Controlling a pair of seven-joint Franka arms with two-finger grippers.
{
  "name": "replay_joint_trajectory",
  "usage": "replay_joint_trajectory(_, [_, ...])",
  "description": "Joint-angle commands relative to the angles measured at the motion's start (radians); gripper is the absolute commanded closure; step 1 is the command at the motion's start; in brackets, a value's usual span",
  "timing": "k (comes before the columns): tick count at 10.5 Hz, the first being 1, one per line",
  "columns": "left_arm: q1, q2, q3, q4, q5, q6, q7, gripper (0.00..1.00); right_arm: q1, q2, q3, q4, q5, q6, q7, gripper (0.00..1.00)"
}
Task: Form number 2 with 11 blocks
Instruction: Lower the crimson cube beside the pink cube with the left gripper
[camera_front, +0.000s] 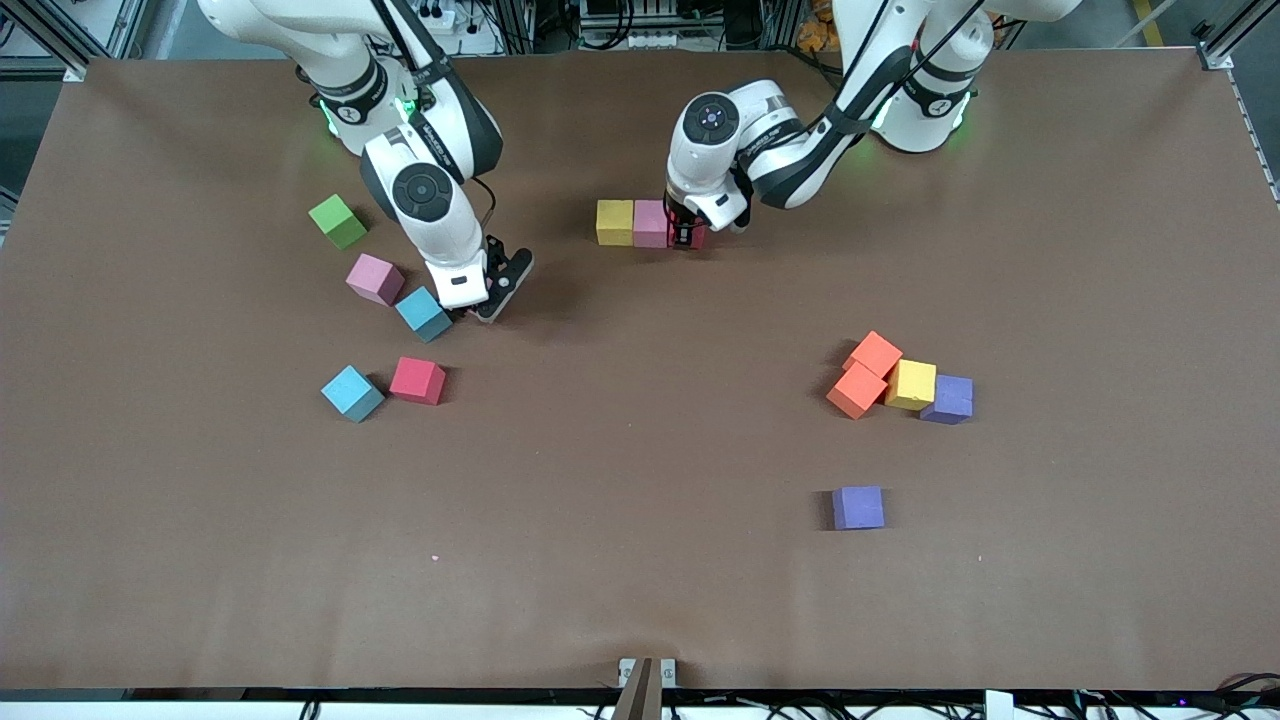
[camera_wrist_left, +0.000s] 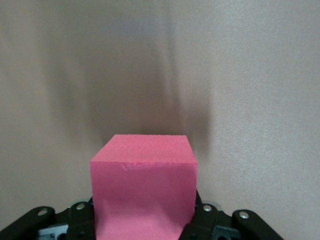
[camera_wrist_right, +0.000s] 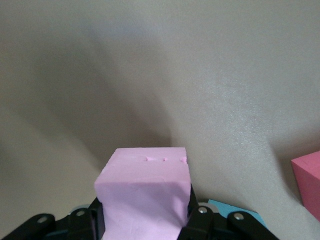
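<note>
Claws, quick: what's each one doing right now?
Left claw: shut on the red cube, beside the pink cube in the row.
Right claw: shut on a pink cube.

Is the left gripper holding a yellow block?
No, the left wrist view shows a red block clamped between the fingers of the left gripper.

Yellow (camera_front: 614, 221), pink (camera_front: 650, 223), seemingly red (camera_front: 697, 236) cubes abut.
</note>
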Motion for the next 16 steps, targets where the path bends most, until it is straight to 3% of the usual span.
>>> replay_joint_trajectory(1, [-0.008, -0.003, 0.002, -0.009, 0.007, 0.021, -0.029, 1.0, 0.003, -0.016, 0.001, 0.0, -0.001, -0.015, 0.02, 0.71])
replay_joint_trajectory(10, [-0.008, 0.043, 0.009, 0.028, 0.01, 0.021, -0.028, 1.0, 0.003, -0.012, 0.002, 0.0, -0.001, -0.013, 0.02, 0.7])
replay_joint_trajectory(11, [-0.008, 0.05, 0.009, 0.028, 0.013, 0.021, -0.028, 0.78, 0.003, -0.012, 0.001, 0.0, -0.001, -0.013, 0.02, 0.7])
replay_joint_trajectory(12, [-0.009, 0.047, 0.009, 0.026, 0.022, 0.011, -0.029, 0.01, 0.004, -0.012, 0.001, 0.0, -0.001, -0.012, 0.02, 0.7])
replay_joint_trajectory(16, [0.012, -0.055, 0.009, 0.051, 0.025, -0.112, -0.039, 0.0, 0.004, -0.012, 0.002, 0.003, 0.0, -0.012, 0.024, 0.7])
